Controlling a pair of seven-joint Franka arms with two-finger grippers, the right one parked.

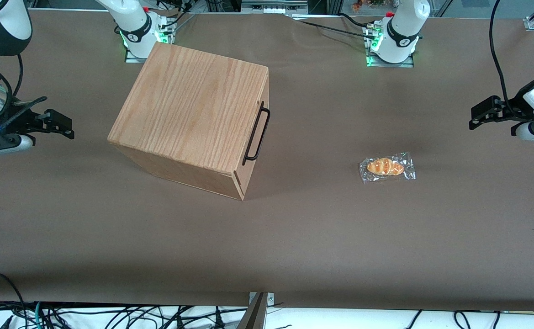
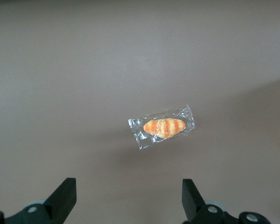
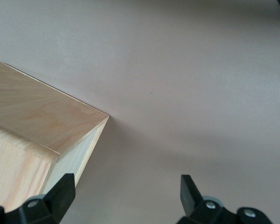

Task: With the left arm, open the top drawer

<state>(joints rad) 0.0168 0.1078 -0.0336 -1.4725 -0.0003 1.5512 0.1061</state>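
The oak-grain cabinet [image 1: 193, 114] stands on the brown table toward the parked arm's end, and one corner of it shows in the right wrist view [image 3: 37, 121]. Its front faces the working arm's end of the table. The top drawer's long black bar handle [image 1: 257, 133] runs along that front, and the drawer front sits flush with the cabinet. My left gripper [image 1: 473, 118] hovers above the table at the working arm's end, far from the handle. In the left wrist view the gripper [image 2: 128, 186] is open, with only bare table between its fingers.
A bread roll in a clear wrapper [image 1: 387, 167] lies on the table between the cabinet's front and my gripper, and the left wrist view [image 2: 163, 127] looks down on it. The arm bases [image 1: 392, 41] stand at the table edge farthest from the camera.
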